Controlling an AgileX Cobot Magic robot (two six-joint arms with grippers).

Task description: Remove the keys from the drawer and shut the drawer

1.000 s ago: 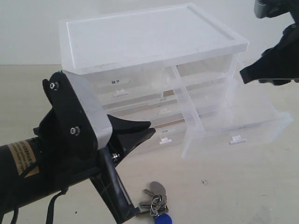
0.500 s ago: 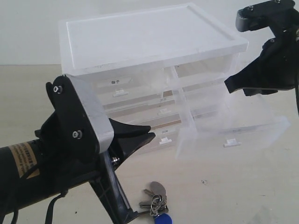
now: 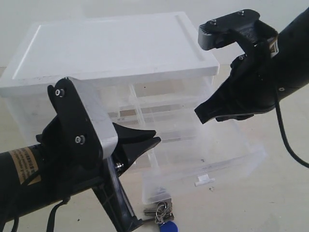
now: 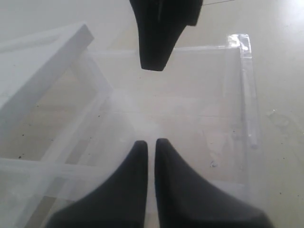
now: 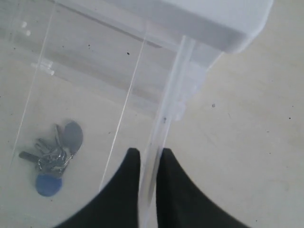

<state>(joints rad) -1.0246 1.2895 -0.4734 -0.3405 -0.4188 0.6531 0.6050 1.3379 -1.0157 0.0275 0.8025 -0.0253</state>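
The right tool (image 5: 148, 154) is clamped on a clear side wall of the drawer (image 3: 219, 157), with one finger set on each side of the wall, close to where the drawer meets the cabinet (image 3: 111, 48). The left tool (image 4: 151, 145) is held above the drawer's open interior, its fingers brought almost together and nothing gripped between them. The drawer is drawn well out of the cabinet, and its white tab (image 3: 204, 180) is turned toward the exterior camera. The keys (image 3: 161, 215) are found on the desk (image 3: 251, 208), outside the drawer and just beside its front left corner. In the right wrist view they are seen through the clear plastic.
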